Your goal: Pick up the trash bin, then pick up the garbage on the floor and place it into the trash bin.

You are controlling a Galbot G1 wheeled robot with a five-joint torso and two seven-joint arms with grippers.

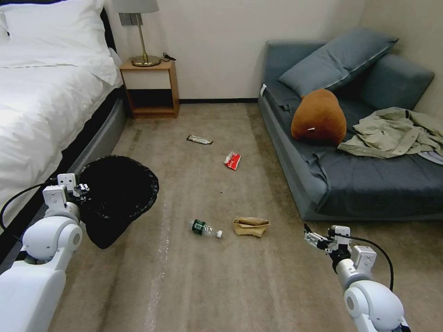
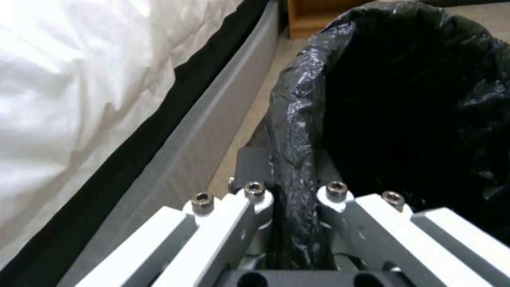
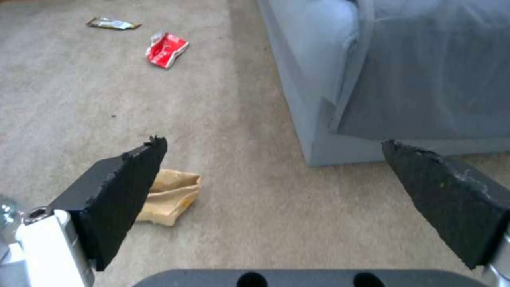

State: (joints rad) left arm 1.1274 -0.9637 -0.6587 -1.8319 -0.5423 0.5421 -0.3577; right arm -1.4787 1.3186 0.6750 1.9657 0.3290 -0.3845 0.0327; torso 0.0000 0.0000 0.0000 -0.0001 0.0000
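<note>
the trash bin (image 1: 117, 193) hangs off the floor at my left, beside the bed (image 1: 41, 106), tipped so its open mouth faces up and toward me. my left gripper (image 1: 82, 188) is clamped on its rim: in the left wrist view the fingers (image 2: 250, 169) pinch the bag-wrapped edge (image 2: 289, 167) between them, one outside, one inside the bin.

the garbage lies on the carpet (image 1: 194, 286) in front of me. the clear bottle (image 1: 206, 228) with its green label and white cap lies on its side near the middle, and the crumpled brown paper (image 1: 250, 226) sits just beside it, toward the sofa (image 1: 350, 180). farther off, the red-white packet (image 1: 232, 160) lies alone, and beyond it the dark flat wrapper (image 1: 199, 139) rests nearer the nightstand (image 1: 150, 90).

my right gripper (image 1: 310, 238) hovers low above the carpet near the sofa's front corner, wide open and holding nothing. through its wrist camera the two black pads (image 3: 125, 187) spread far apart, with the brown paper (image 3: 170, 197) showing just behind one pad and the red packet (image 3: 167, 49) and wrapper (image 3: 113, 24) well beyond.

on the sofa rest a brown plush toy (image 1: 319, 117), an olive garment (image 1: 397, 133) and a grey pillow (image 1: 337, 60).
</note>
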